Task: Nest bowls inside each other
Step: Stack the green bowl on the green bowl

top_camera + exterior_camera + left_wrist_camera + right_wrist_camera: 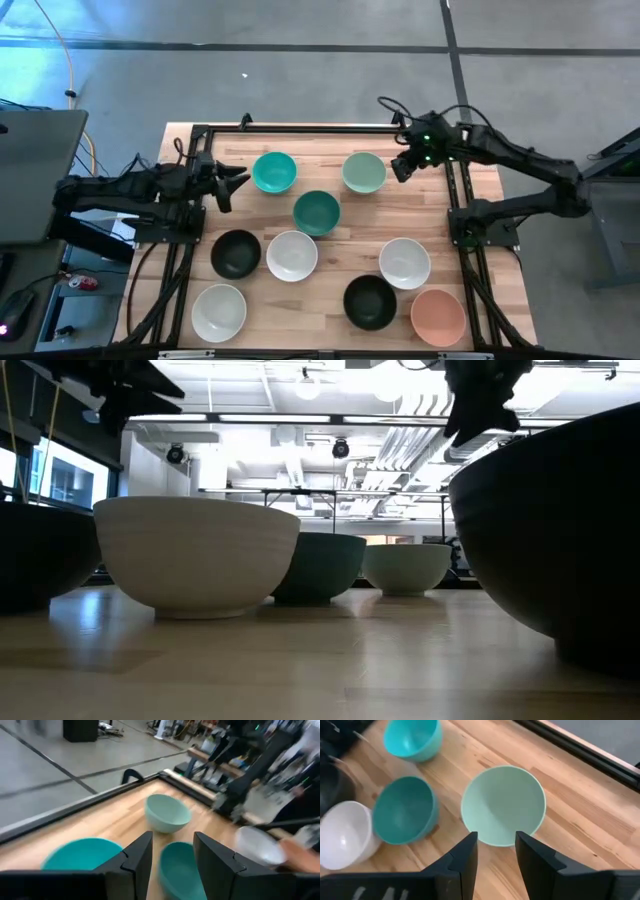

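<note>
Nine bowls stand upright on their bases on the wooden table, all apart. At the far side are a bright teal bowl (274, 172), a pale mint bowl (364, 172) and a darker teal bowl (316, 212). Nearer stand a black bowl (236, 253), three white bowls (292, 255) (405, 263) (219, 312), a second black bowl (370, 302) and a salmon-pink bowl (438, 317). My left gripper (235, 182) is open, just left of the bright teal bowl (82, 855). My right gripper (496, 845) is open and hovers by the mint bowl (502, 805), at its right rim (400, 168).
A black metal frame (300, 127) runs along the table's far edge and down both sides by the arm bases. Bare wood lies between the far bowls and the far edge, and in the strip right of the mint bowl. A laptop (40, 170) sits off the table's left.
</note>
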{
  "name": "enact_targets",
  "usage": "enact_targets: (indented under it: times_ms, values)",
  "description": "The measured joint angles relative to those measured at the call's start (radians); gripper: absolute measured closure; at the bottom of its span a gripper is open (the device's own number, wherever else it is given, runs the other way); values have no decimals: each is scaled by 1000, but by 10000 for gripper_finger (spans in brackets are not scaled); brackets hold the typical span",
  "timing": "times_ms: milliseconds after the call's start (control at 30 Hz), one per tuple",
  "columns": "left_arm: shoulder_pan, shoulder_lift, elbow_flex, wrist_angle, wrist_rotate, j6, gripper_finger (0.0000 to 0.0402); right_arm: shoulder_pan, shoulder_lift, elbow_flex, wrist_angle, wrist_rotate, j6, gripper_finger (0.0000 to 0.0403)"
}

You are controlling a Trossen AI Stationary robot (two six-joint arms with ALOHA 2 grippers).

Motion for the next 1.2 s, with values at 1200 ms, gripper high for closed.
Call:
enact_targets:
  times_ms: [1200]
  values:
    - [90, 21, 0, -142, 99, 171, 271, -269, 346, -128, 132, -197, 229, 279]
